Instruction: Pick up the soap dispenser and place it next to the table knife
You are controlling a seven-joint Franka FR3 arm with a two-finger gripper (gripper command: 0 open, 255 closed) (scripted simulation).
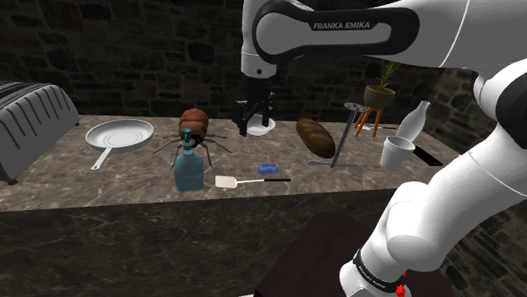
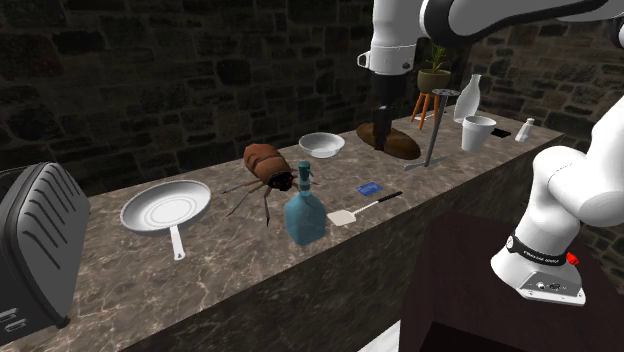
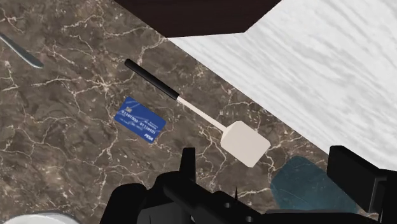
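The soap dispenser (image 1: 188, 165) (image 2: 305, 216) is a blue translucent bottle with a dark pump top, standing upright near the counter's front edge. In the wrist view its blue body (image 3: 304, 188) shows below the gripper, close to one finger. A long grey table knife (image 1: 342, 139) (image 2: 436, 132) lies flat in front of the bread loaf; a grey blade tip (image 3: 20, 48) is in the wrist view. My gripper (image 1: 255, 116) (image 2: 383, 128) (image 3: 267, 184) hangs open and empty above the counter, well to the shoulder view's right of the dispenser and behind it.
A white spatula (image 1: 241, 180) (image 3: 240, 141) and blue card (image 1: 268, 169) (image 3: 140, 119) lie between dispenser and knife. Also here: brown cockroach figure (image 1: 192, 126), frying pan (image 1: 118, 135), toaster (image 1: 29, 118), white bowl (image 2: 321, 144), bread loaf (image 1: 315, 137), cup (image 1: 395, 152), bottle (image 1: 411, 122), potted plant (image 1: 380, 93).
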